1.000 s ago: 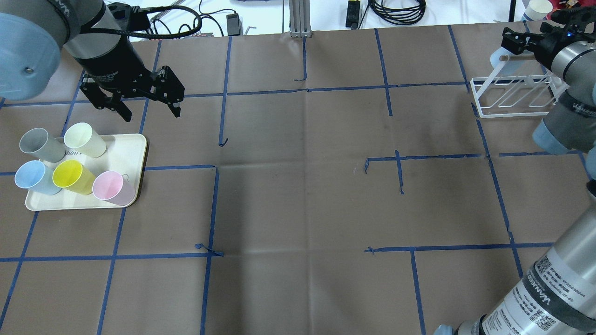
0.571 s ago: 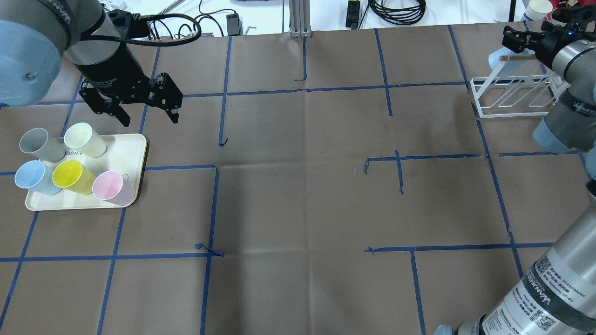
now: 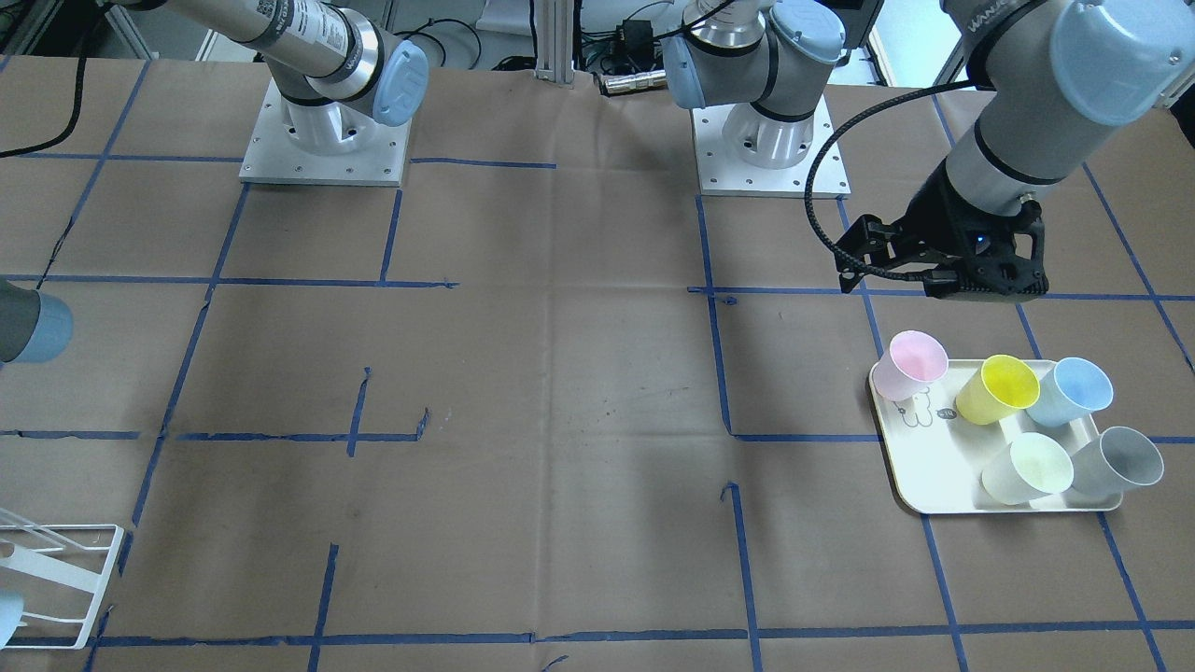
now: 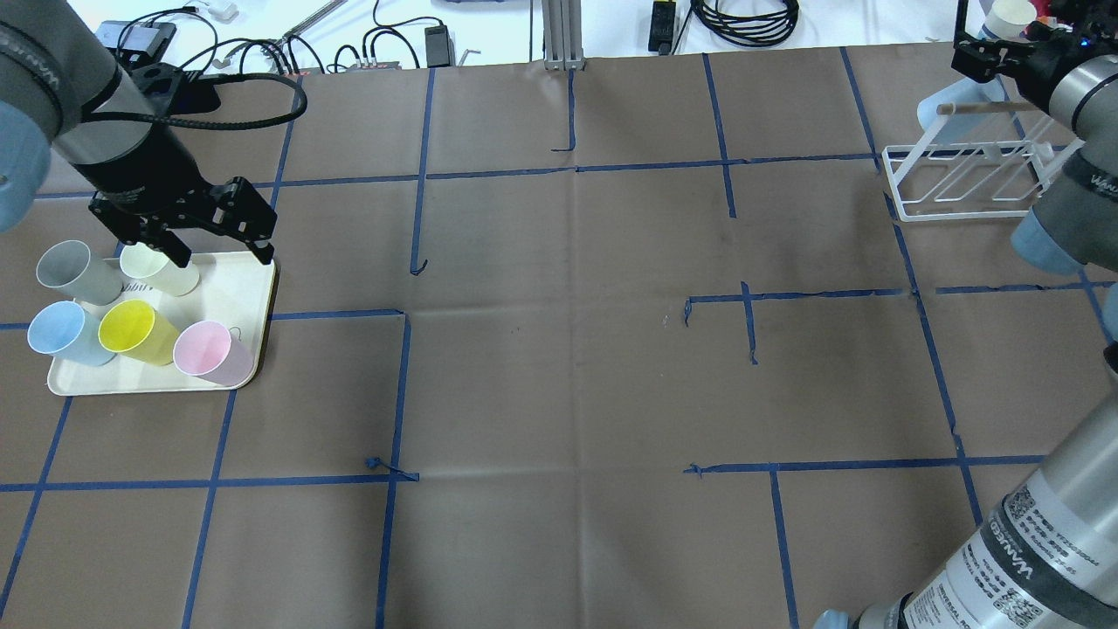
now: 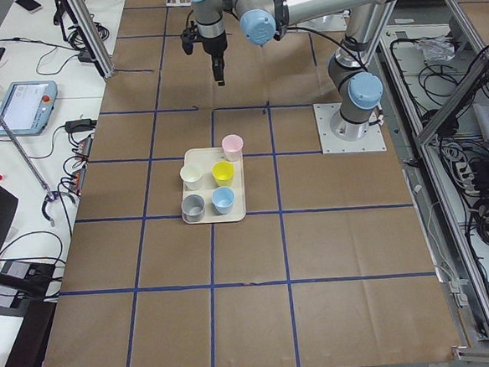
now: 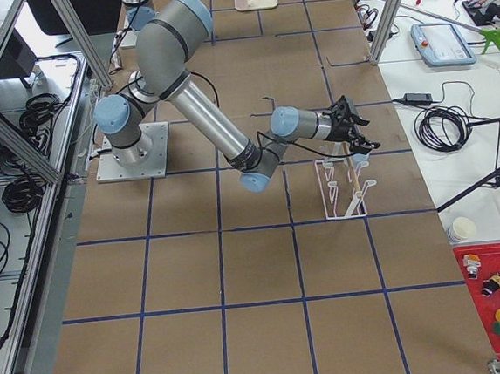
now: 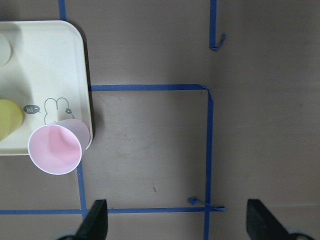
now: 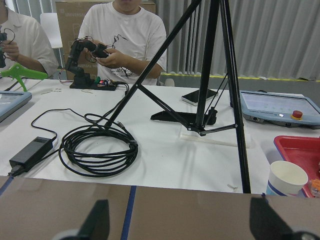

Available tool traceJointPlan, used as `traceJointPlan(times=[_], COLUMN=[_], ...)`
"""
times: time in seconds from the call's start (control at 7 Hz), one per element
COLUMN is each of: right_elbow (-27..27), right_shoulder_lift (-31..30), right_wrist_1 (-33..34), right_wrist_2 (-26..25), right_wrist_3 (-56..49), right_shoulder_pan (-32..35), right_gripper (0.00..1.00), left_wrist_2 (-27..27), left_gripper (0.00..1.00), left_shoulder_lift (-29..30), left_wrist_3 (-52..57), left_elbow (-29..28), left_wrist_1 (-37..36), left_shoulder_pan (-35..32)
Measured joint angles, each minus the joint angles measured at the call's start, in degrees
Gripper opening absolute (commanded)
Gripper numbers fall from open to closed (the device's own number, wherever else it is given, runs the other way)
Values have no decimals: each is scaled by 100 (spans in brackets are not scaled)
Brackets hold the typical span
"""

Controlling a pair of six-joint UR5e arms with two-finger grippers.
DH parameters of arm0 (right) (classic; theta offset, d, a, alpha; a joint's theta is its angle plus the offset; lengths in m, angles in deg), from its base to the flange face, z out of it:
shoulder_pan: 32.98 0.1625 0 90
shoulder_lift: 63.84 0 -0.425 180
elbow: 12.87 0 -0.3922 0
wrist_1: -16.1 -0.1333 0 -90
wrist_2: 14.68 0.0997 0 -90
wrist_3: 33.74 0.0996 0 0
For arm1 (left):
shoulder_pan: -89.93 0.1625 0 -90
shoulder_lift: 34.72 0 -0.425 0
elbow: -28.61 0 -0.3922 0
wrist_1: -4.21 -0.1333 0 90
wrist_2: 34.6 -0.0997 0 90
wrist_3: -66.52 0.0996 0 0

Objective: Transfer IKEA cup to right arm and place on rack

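Observation:
Several IKEA cups stand on a cream tray (image 4: 249, 288) at the left: grey (image 4: 74, 271), cream (image 4: 162, 269), blue (image 4: 59, 334), yellow (image 4: 135, 330) and pink (image 4: 210, 351). My left gripper (image 4: 220, 253) hangs open high above the table, to the right of the tray, holding nothing. The left wrist view shows the pink cup (image 7: 55, 149) below, apart from the fingers. A pale blue cup (image 4: 950, 109) hangs on the white wire rack (image 4: 961, 188) at the far right. The right arm's gripper (image 4: 983, 54) is open and empty, just beyond the rack.
Blue tape lines grid the brown table cover. Cables and a power brick lie past the far edge (image 4: 742, 17). A paper cup (image 8: 285, 177), a tripod (image 8: 210, 65) and seated people are behind the table. The right arm's elbow (image 4: 1061, 227) hangs beside the rack.
My left gripper has moved left and nearer the tray, still to its right. The right gripper has drawn back from the pale blue cup on the rack.

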Motion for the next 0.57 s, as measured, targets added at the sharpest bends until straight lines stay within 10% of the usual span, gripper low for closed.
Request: traceJointPlan(times=[0.57], right_elbow=[110], right_shoulder_lift=[-711], right_wrist_1=[-1292], right_wrist_2=[-24], right_wrist_3=[-48], right_shoulder_pan=[50], right_gripper=[100], left_wrist_2=[-8], left_gripper=[98], left_shoulder_lift=[-262], left_wrist_3=[1104], left_elbow=[722], left_wrist_1=[-688], left_shoulder_pan=[1038])
